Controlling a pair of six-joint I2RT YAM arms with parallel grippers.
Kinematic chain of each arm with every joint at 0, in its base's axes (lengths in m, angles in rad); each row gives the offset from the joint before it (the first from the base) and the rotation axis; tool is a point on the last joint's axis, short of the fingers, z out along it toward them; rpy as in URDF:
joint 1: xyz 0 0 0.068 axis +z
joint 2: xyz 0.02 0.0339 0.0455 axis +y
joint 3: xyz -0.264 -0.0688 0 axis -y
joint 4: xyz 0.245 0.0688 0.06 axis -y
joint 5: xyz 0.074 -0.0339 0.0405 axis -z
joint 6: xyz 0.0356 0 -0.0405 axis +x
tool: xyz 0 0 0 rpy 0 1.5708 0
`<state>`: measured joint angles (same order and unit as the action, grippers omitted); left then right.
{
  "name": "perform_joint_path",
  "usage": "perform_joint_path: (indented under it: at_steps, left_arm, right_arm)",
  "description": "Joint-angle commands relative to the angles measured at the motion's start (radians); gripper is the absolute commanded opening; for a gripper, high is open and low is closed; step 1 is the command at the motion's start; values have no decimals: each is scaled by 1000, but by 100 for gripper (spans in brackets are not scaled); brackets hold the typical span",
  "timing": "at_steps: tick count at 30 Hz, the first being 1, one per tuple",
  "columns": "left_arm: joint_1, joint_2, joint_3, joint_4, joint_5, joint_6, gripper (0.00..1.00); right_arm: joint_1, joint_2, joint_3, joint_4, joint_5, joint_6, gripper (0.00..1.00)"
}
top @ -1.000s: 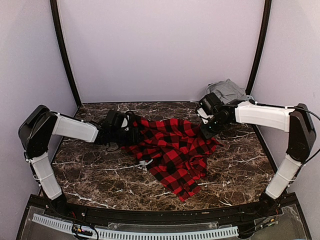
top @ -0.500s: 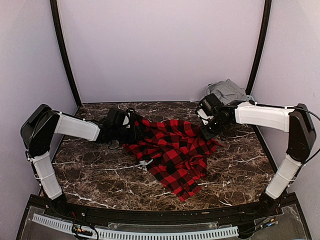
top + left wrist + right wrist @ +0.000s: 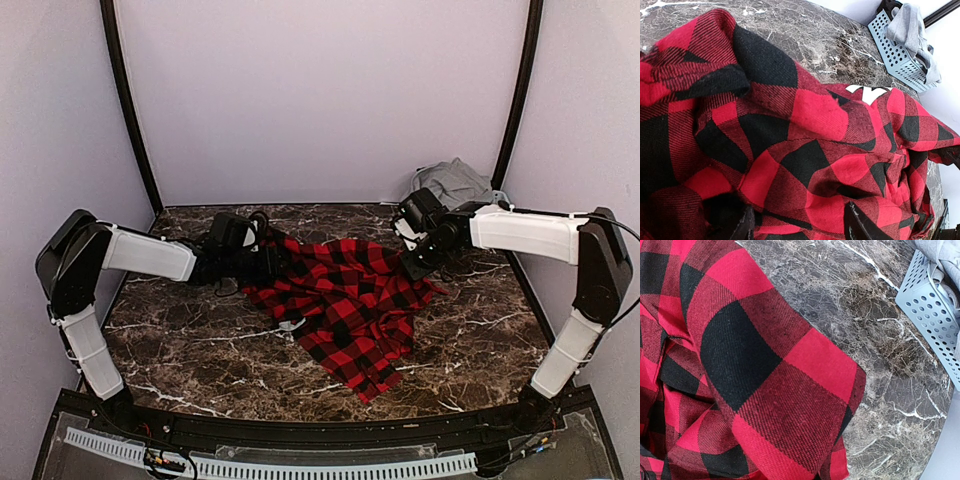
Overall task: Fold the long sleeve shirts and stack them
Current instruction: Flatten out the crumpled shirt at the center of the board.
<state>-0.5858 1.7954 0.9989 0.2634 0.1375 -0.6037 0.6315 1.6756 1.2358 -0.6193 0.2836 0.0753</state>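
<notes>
Left claw [image 3: 802,225] has jaws parted approx halfway, astride the crumpled red-and-black check cloth shirt [image 3: 345,300] mid dark marble surface [image 3: 190,340]; right claw [image 3: 412,268] closed tight at its right edge, pinch unclear. Prob step: spreading flat before folding. Next needs firm corner grips, pull apart

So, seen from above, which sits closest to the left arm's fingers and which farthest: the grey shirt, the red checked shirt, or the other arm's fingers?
1. red checked shirt: right at the left fingers, spreading away to their right.
2. right fingers: across the shirt, at its right edge.
3. grey shirt: far right corner, behind the right arm.
</notes>
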Motion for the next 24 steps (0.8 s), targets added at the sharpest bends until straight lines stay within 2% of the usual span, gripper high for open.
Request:
perform_joint_path:
  at_steps: [1,9,15,24]
  left_arm:
    - [11,-14,-3,7,-7,-10,59]
    - [24,31,-2,6,-4,-42,59]
    - [41,81,4,73,61,-69,57]
    - [53,130,28,154,125,-99,41]
  right_arm:
    - [-6,-21,-11,29,-8,-8,0]
    - [-6,-31,-16,26,-1,-10,0]
    - [-7,-36,-14,26,0,-9,0]
    - [-6,-34,-21,25,-4,-7,0]
